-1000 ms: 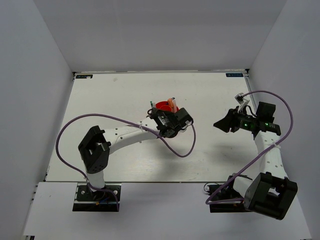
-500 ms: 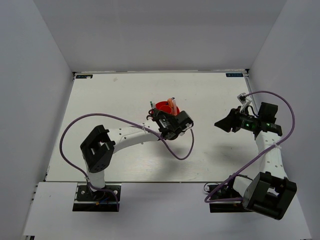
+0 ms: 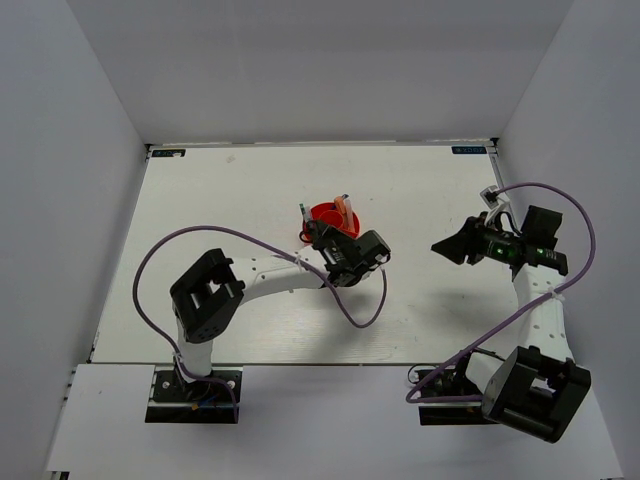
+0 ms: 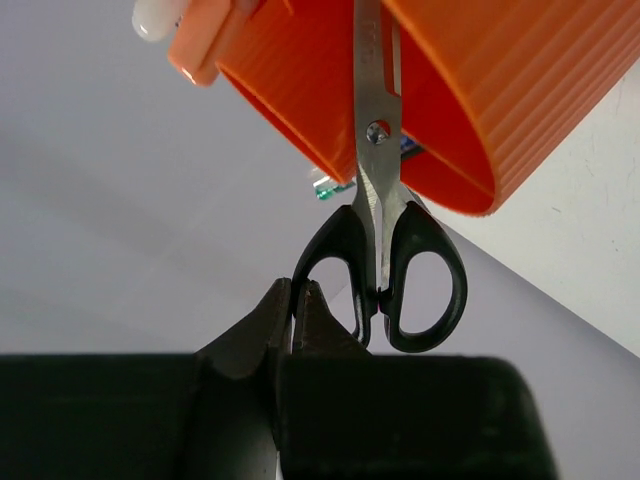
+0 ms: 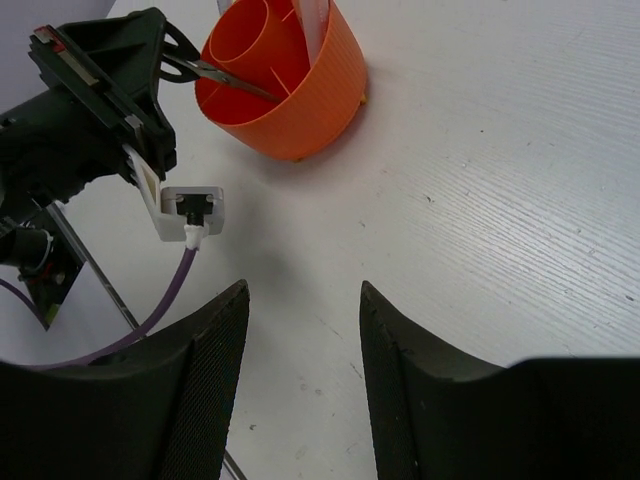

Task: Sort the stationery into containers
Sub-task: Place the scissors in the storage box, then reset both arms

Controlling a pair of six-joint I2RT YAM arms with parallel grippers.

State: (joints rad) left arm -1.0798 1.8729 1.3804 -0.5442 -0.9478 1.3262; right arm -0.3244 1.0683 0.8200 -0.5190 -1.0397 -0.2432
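Left gripper [image 4: 297, 300] pinching handle loop of small black-handled steel scissors [image 4: 378, 215], blades sitting in round ribbed orange plastic tub [image 4: 470, 90]. Scissors likely handling light, rigid, slick and pivoting in grip. Right gripper [image 5: 300, 340] hovering half-open, empty.

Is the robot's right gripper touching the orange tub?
Apart. The right wrist view shows the right gripper, jaws open, with a wide stretch of bare white table between it and the orange tub.

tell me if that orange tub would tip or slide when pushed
Probably slides before it tips: the tub looks wider than tall on a flat table. It seems light, thin plastic, so a nudge could shift it. The scissors lean out over its rim, which may add slight tipping pull.
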